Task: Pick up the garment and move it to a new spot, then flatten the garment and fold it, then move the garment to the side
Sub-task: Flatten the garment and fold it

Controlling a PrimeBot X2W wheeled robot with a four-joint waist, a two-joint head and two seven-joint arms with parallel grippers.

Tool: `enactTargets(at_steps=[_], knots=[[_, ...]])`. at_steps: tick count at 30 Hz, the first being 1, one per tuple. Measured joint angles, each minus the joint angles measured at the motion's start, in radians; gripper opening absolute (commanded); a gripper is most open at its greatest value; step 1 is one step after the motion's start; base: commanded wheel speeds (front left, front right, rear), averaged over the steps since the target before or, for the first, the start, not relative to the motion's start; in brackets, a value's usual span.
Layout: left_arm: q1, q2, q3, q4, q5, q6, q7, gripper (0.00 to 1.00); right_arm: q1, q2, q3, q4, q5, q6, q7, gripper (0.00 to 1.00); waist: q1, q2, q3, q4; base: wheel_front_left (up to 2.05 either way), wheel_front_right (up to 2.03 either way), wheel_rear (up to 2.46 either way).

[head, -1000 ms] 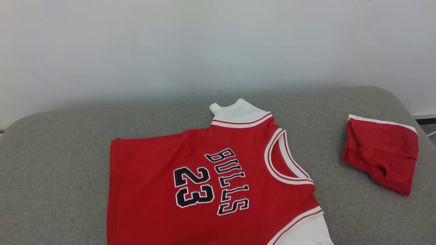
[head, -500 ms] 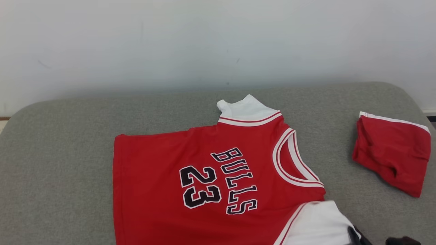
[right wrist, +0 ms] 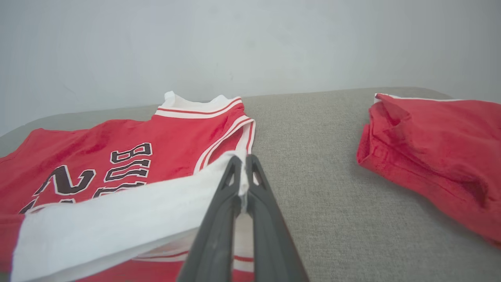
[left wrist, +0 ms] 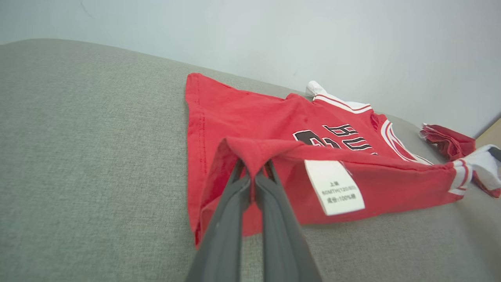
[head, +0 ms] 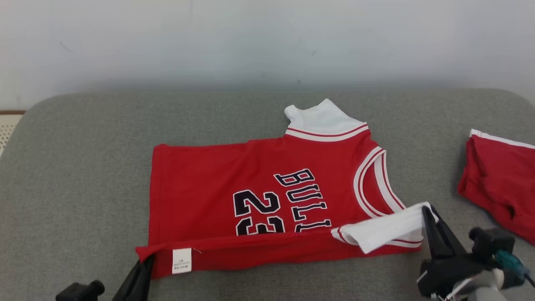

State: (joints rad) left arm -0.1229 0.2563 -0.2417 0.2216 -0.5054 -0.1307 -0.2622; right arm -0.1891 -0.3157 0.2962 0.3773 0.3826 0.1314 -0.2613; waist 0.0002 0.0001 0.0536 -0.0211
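Soft red jersey (head: pixel 217 184) — hem (left wrist: pixel 250 150) pinched in left gripper (left wrist: pixel 254 170), white sleeve (right wrist: pixel 117 211) in right gripper (right wrist: pixel 242 162).

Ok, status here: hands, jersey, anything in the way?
Left hand shut on jersey hem corner; right hand shut on white sleeve. Near edge lifted, draped over the number. Folded red garment apart at right, not obstructing.

Grey cushion (head: pixel 83 167) carries jersey (head: pixel 209 179) (red) and shorts (head: pixel 501 188).
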Motion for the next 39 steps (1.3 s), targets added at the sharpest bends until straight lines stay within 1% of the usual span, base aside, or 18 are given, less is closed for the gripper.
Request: enactTargets(at_steps=[6,10,17,18,20,21,22,23,24,25,26,30,34,37,39], knots=[[-0.08,-0.009,-0.004,0.036,-0.002,0.0,0.0,0.0,-0.117,0.014,0.013,0.071,-0.033,0.0,0.0,0.0,0.0,0.0,0.042,0.014,0.0,0.0,0.0],[-0.142,-0.015,-0.027,0.072,0.0,0.0,0.0,0.0,-0.19,0.02,0.019,0.125,-0.05,0.0,0.0,0.0,0.0,0.0,0.077,0.021,0.0,0.0,0.0],[-0.228,-0.02,-0.038,0.142,0.011,0.0,0.0,0.0,-0.287,0.039,0.023,0.196,-0.098,0.0,0.0,0.0,0.0001,0.0,0.144,0.029,0.0,0.0,0.0],[-0.237,-0.022,-0.034,0.15,0.012,0.0,0.0,0.04,-0.298,0.042,0.023,0.204,-0.102,0.0,0.0,0.0,0.0001,0.0,0.154,0.03,0.0,0.0,0.0],[-0.246,-0.023,-0.032,0.157,0.012,0.0,0.0,0.3,-0.31,0.045,0.024,0.215,-0.106,0.0,0.0,0.0,0.0,0.0,0.163,0.03,0.0,0.0,0.0],[-0.262,-0.029,-0.03,0.168,0.016,0.0,0.0,0.45,-0.336,0.054,0.022,0.24,-0.117,0.0,0.0,0.0,0.0,0.0,0.186,0.03,0.0,0.0,0.0],[-0.267,-0.03,-0.03,0.17,0.017,0.0,0.0,0.54,-0.342,0.056,0.023,0.249,-0.121,0.0,0.0,0.12,0.0,0.0,0.192,0.03,0.0,0.0,0.0],[-0.271,-0.032,-0.029,0.173,0.017,0.0,0.0,0.61,-0.347,0.059,0.022,0.257,-0.121,0.0,0.0,0.23,0.0,0.0,0.197,0.03,0.0,0.0,0.0],[-0.271,-0.033,-0.029,0.177,0.017,0.0,0.0,0.71,-0.354,0.063,0.021,0.264,-0.122,0.0,0.0,0.38,0.0001,0.0001,0.201,0.03,0.0,0.0,0.0],[-0.271,-0.035,-0.026,0.184,0.02,0.0,0.0,0.87,-0.36,0.069,0.016,0.274,-0.122,0.0,0.0,0.49,0.0,0.0001,0.204,0.03,0.0,0.0,0.0],[-0.271,-0.038,-0.019,0.187,0.024,0.0,0.0,1.0,-0.365,0.074,0.01,0.286,-0.122,0.0,0.0,1.0,0.0,0.0001,0.205,0.03,0.0,0.0,0.0],[-0.272,-0.048,0.011,0.197,0.055,0.0,0.0,1.0,-0.377,0.081,-0.019,0.29,-0.136,0.0,0.0,1.0,-0.0001,0.0,0.203,0.033,0.0,0.0,0.0],[-0.264,-0.07,0.067,0.198,0.118,0.0,0.0,1.0,-0.37,0.08,-0.097,0.271,-0.156,0.0,0.0,1.0,-0.0001,0.0,0.189,0.037,0.0,0.0,0.0],[-0.231,-0.083,0.116,0.187,0.169,0.0,0.0,1.0,-0.333,0.083,-0.149,0.243,-0.173,0.0,0.0,1.0,-0.0001,-0.0001,0.169,0.037,0.0,0.0,0.0],[-0.202,-0.095,0.14,0.174,0.204,0.0,0.0,1.0,-0.291,0.089,-0.154,0.226,-0.178,0.0,0.0,1.0,-0.0002,-0.0001,0.153,0.037,0.0,0.0,0.0]])
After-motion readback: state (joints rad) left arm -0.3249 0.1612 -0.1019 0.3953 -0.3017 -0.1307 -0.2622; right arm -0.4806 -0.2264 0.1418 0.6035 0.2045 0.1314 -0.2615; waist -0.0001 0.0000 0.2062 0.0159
